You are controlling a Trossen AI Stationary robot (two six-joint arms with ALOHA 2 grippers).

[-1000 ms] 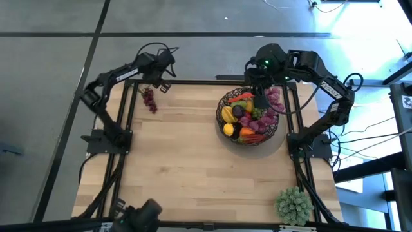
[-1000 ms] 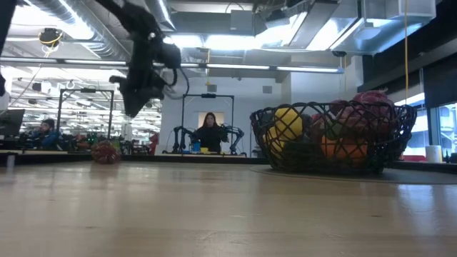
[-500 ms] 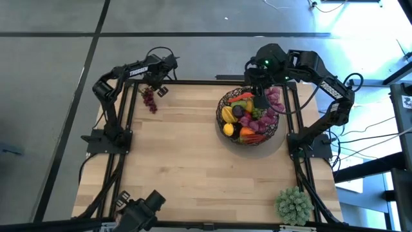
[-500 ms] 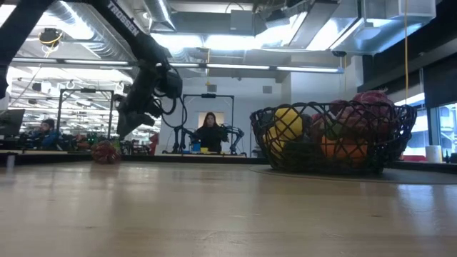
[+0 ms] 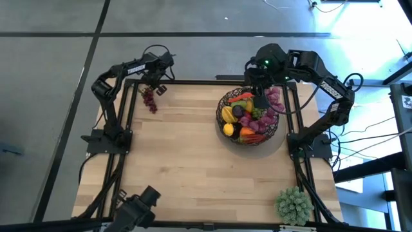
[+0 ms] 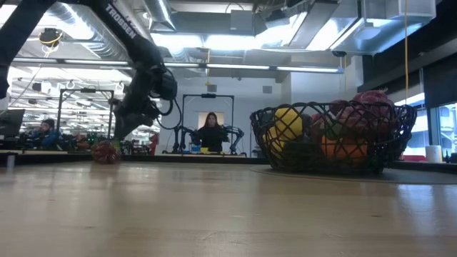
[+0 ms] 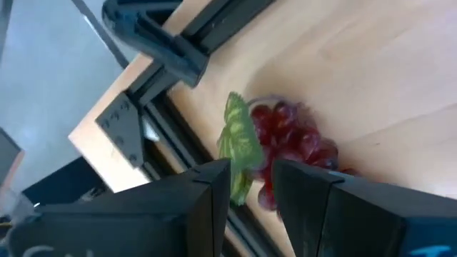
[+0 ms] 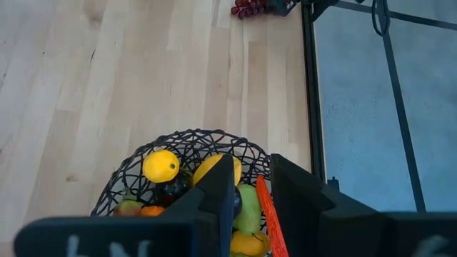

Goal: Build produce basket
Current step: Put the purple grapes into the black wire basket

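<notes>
Starting from the near edge of the desk (image 5: pixel 193 161), a spiky pale green plant ball (image 5: pixel 293 205) sits at the near right corner, well apart from everything else. The middle of the desk is bare wood. Farther back on the right stands the basket (image 5: pixel 250 116), a dark open-weave bowl, and inside it lies the produce (image 5: pixel 248 113): a lemon (image 8: pixel 161 165), yellow fruits, something orange, a red chilli and purple pieces. The right gripper (image 5: pixel 260 100) hangs over the basket; its jaws stand with a narrow gap between them and nothing is seen held in them. At the far left corner of the desk a bunch of red grapes (image 5: pixel 149 99) with a green leaf (image 7: pixel 239 143) lies on the wood, close to the frame rail. The left gripper (image 7: pixel 250 187) is just above this bunch, jaws a little apart and not grasping it. Beyond the desk, in the low view, a person (image 6: pixel 211 133) sits in the room behind.
</notes>
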